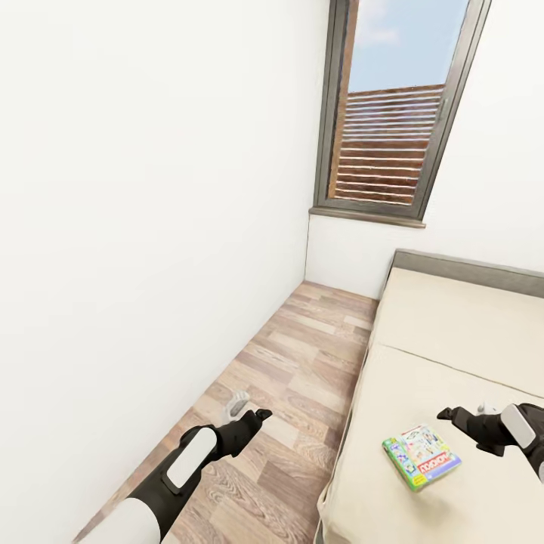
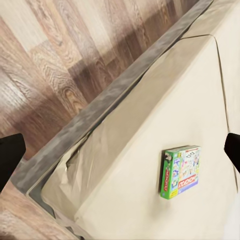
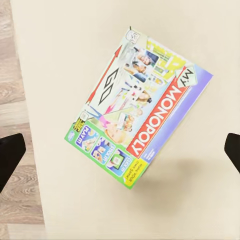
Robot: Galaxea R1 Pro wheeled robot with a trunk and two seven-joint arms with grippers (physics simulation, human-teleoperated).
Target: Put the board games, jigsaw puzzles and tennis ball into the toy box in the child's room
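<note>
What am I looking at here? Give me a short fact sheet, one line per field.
Place: room with white walls, window, wood floor
Furniture: bed with beige cover
On the bed: one board game, a Monopoly box lying flat near the bed's edge
Left gripper: over the floor beside the bed, holding nothing
Right gripper: open, above the bed next to the game, not touching it
Game in right wrist view: centred between the fingertips

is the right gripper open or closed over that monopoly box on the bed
Open. In the right wrist view its dark fingertips sit far apart at opposite edges, with the board game lying flat on the bed between them, ungrasped.
</note>
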